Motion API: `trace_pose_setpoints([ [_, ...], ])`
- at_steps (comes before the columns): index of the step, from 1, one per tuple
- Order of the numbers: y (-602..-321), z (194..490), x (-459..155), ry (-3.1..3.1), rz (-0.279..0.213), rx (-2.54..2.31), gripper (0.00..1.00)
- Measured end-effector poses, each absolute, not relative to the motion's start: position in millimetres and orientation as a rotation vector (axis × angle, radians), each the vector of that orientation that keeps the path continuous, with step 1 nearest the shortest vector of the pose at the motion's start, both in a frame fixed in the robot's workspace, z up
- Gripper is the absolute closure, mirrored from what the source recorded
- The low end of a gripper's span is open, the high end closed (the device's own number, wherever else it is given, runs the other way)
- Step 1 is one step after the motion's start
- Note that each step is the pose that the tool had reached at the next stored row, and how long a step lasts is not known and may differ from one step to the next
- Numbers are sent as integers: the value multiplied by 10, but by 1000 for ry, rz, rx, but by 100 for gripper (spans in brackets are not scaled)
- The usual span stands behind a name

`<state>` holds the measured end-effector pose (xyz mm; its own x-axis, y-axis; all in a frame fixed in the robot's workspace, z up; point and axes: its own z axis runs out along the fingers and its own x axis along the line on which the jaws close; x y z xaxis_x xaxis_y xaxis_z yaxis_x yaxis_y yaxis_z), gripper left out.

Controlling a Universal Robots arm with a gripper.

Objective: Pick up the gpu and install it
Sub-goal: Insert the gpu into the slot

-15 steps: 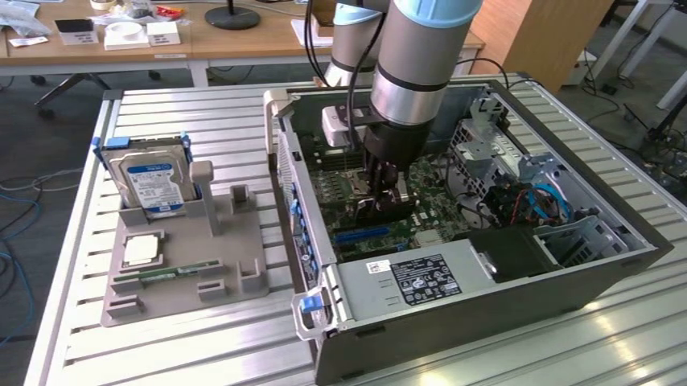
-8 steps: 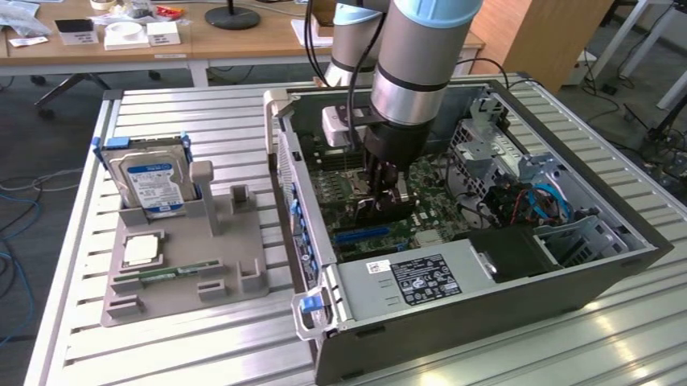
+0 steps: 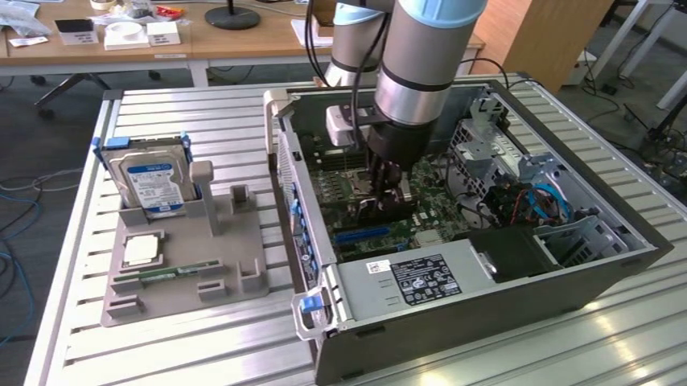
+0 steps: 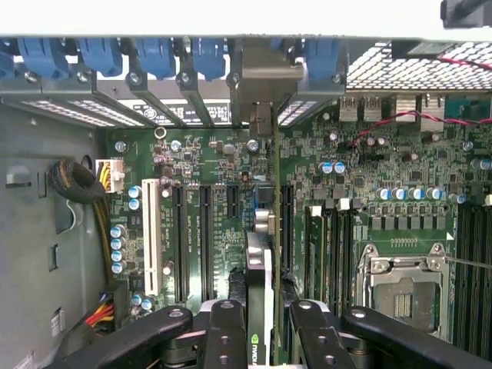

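My gripper (image 3: 384, 191) reaches down into the open computer case (image 3: 601, 269), over the green motherboard (image 3: 429, 211). It is shut on the gpu (image 4: 264, 261), which the wrist view shows edge-on, standing upright between the two black fingers (image 4: 224, 332). The card's green board edge runs along the motherboard toward the case's rear wall. Its silver end bracket (image 4: 261, 117) sits at the row of rear slot openings with blue clips (image 4: 207, 55). In the exterior view the gpu (image 3: 378, 211) is a dark shape below the fingers, low over the board.
Black expansion slots (image 4: 181, 238) and a white slot (image 4: 151, 246) lie beside the card; the CPU socket (image 4: 403, 286) is on its other side. The power supply (image 3: 424, 277) fills the case's near end. Outside, a grey fixture (image 3: 183, 265) holds a hard drive (image 3: 150, 181), a processor (image 3: 141, 251) and a memory stick (image 3: 166, 275).
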<state>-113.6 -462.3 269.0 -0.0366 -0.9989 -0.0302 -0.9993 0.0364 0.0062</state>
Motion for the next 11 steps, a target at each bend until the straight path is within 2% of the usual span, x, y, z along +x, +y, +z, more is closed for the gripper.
trace_pose_setpoints([
  [11,-4624,2632,-1116,2249,40,-2168,73],
])
